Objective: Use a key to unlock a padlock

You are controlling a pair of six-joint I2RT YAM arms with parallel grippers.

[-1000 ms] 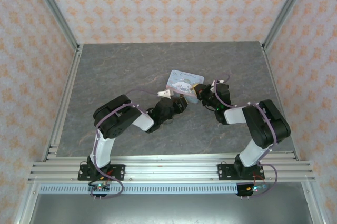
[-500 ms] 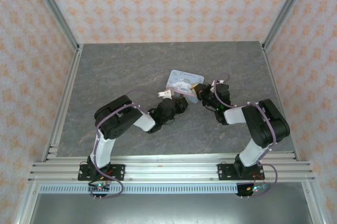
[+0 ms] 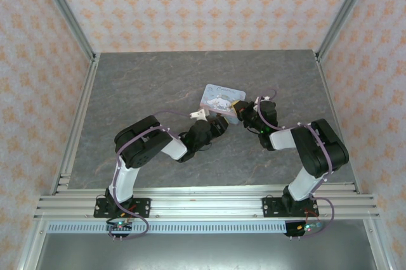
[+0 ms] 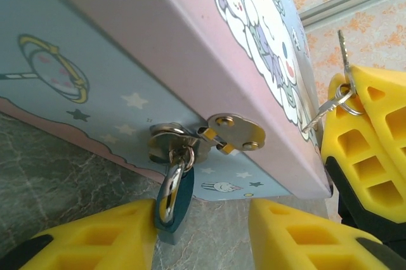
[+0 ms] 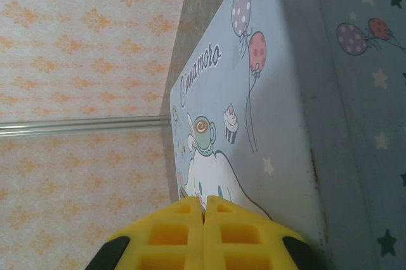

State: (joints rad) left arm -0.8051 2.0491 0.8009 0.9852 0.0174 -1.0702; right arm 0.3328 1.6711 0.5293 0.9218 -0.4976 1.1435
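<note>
One arm [image 3: 152, 145], the left, bends inward — end effector [image 4: 203, 235] straddling padlock [image 4: 176, 197].

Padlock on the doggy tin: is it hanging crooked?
Yes. The tiny teal padlock hangs slanted from the silvery hasp on the pastel tin box, between the open yellow fingers of the left gripper. Nothing looks broken.
</note>
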